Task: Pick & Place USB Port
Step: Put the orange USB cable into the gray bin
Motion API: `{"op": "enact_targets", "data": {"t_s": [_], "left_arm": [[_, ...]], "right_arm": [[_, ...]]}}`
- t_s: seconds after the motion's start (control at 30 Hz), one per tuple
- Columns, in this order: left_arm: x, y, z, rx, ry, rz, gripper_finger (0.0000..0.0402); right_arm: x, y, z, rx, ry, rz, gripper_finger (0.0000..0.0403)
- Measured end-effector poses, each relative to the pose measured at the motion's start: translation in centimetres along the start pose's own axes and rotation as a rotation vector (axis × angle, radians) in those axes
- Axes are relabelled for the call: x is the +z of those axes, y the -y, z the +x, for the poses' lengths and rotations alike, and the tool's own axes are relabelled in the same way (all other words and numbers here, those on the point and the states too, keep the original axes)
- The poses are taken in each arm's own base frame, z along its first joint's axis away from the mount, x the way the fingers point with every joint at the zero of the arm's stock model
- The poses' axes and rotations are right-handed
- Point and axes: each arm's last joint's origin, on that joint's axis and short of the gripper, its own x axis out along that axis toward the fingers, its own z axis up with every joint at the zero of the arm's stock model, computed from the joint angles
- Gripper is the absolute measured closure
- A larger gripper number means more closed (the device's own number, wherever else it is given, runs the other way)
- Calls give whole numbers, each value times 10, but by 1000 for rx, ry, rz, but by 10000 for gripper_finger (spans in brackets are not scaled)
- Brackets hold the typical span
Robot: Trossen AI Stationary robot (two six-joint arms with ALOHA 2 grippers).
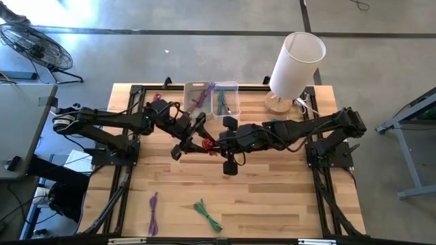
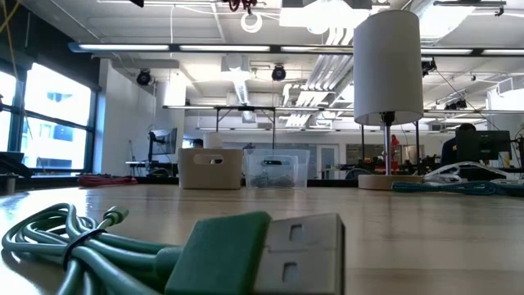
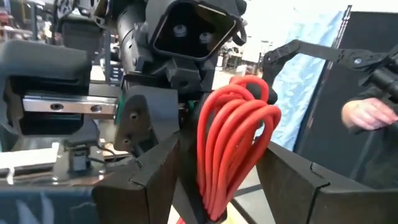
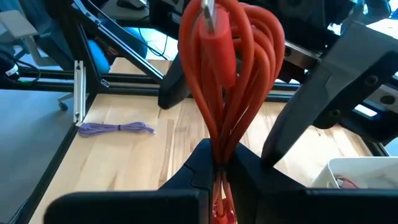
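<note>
The red USB cable (image 1: 208,143) is a coiled bundle held up above the middle of the table, between the two grippers. My right gripper (image 4: 219,167) is shut on it; the loops and the red plug (image 4: 215,46) stand up past its fingers. My left gripper (image 3: 217,186) comes from the table's left and is open. Its fingers (image 3: 155,180) stand on either side of the loops (image 3: 233,130), and I cannot tell whether they touch. My right gripper pinches the red cable between its two fingers at the gathered end of the bundle (image 4: 219,149). The fingers reach in slanting down from the table's right. The bundle is lifted clear of the table, its loops fanning out beyond the fingertips.
Two bins (image 1: 197,95) (image 1: 226,99) sit at the far edge, with cables in them. A white lamp (image 1: 294,62) stands at the far right. A purple cable (image 1: 153,212) and a green cable (image 1: 208,215) lie near the near edge.
</note>
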Motion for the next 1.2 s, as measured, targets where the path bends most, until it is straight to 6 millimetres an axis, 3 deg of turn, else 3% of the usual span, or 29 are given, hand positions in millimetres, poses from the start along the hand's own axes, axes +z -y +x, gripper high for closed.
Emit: {"op": "enact_targets", "data": {"t_s": [0.1, 0.2, 0.4, 0.6, 0.9, 1.07, 1.2], "left_arm": [[0, 0, 0, 4, 2, 47, 200], [0, 0, 0, 8, 0, 101, 229], [0, -1, 0, 7, -2, 154, 366], [-1, -1, 0, 30, -6, 165, 369], [1, 0, -3, 56, -16, 164, 369], [6, 7, -17, 150, -74, 188, 369], [12, 15, -41, 350, -188, 286, 369]], "right_arm": [[0, 0, 0, 3, 1, 6, 384], [0, 0, 0, 4, 2, 6, 384], [0, 0, 0, 5, 0, 7, 384], [-1, -2, 0, 103, -14, 79, 366], [-3, -7, -2, 136, -56, 170, 225], [-7, -20, -6, 121, -83, 134, 159], [-9, -32, -12, 135, -102, 102, 140]]}}
